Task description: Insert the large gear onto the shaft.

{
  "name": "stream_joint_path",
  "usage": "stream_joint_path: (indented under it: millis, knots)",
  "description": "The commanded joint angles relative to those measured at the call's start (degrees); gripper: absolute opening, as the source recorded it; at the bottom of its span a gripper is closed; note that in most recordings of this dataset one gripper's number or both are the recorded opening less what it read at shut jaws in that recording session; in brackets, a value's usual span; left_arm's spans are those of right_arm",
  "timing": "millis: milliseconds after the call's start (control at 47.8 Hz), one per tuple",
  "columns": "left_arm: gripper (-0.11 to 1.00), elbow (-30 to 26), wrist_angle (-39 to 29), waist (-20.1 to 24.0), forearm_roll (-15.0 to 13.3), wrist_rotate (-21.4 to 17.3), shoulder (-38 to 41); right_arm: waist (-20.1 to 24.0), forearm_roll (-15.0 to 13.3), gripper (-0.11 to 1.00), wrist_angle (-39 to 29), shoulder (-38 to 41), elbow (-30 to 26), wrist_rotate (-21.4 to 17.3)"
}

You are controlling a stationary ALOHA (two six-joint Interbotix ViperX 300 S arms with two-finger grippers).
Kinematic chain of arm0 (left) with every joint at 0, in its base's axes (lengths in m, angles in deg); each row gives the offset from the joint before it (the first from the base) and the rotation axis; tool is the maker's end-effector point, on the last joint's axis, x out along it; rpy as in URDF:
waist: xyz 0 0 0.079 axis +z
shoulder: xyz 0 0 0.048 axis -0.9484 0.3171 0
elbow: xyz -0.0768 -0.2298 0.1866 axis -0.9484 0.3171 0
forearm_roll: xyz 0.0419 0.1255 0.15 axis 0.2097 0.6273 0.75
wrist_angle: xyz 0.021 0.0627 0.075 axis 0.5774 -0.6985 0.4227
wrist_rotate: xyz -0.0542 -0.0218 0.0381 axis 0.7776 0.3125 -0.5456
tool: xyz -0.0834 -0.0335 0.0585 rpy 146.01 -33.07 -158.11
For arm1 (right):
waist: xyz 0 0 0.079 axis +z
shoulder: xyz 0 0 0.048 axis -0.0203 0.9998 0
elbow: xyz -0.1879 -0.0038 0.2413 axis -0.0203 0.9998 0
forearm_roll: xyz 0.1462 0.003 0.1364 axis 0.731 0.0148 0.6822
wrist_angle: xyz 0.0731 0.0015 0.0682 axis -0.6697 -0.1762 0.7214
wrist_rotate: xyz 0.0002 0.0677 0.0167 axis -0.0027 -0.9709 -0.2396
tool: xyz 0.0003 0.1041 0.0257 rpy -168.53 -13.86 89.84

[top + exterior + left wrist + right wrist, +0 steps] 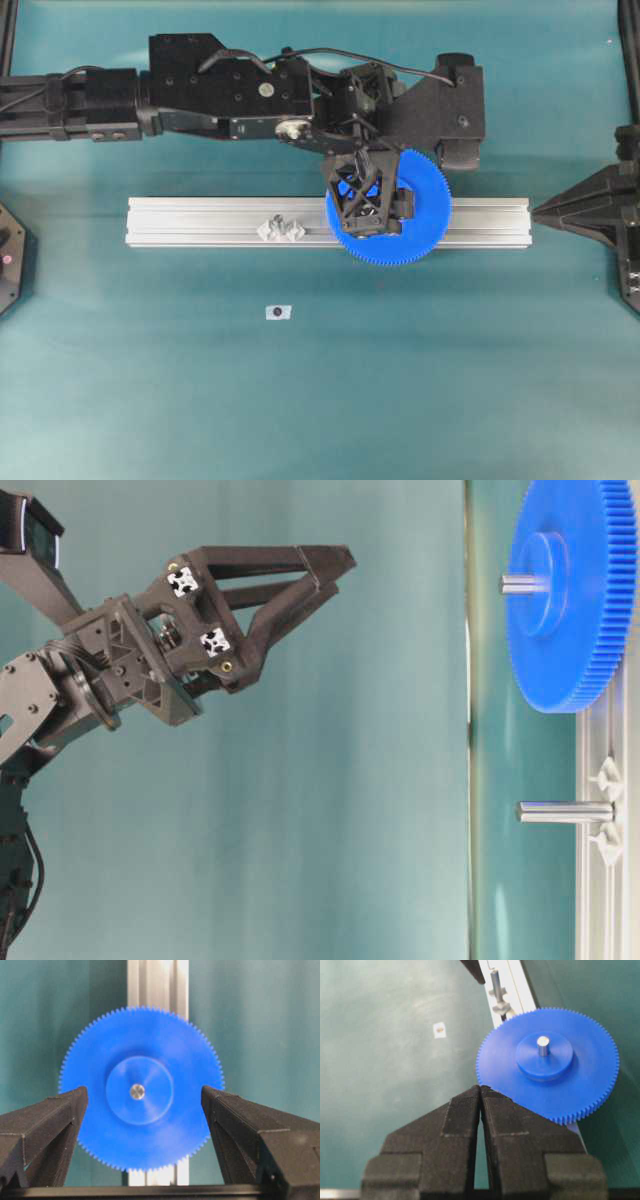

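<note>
My left pincer [145,1135] hangs wide open above the large gear [141,1089], touching nothing. The gear lies flat on the rail [157,982], between my fingertips, hub facing me. The shaft [137,1091] stands upright through its centre, pointing at me.

Teal table [120,400]: aluminium rail [200,222], small white tag [279,312].

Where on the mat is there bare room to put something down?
In front of the rail, the mat is bare apart from a small tag. Left of the rail is bare too. Crowded: behind the rail, under the left arm, and around the gear, where the left gripper hangs.
</note>
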Motion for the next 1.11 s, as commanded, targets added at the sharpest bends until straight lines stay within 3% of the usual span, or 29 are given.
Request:
stream_joint_path:
  millis: [0, 1087]
  knots:
    - [0.89, -0.5, 0.3, -0.2, 0.0, 0.1, -2.6, -0.1, -0.1, 0.11, 0.4, 0.4, -0.5, -0.5]
    - [0.92, -0.5, -1.4, -0.5, 0.0, 0.4, -2.1, -0.1, -0.1, 0.11, 0.2, 0.4, -0.6, -0.5]
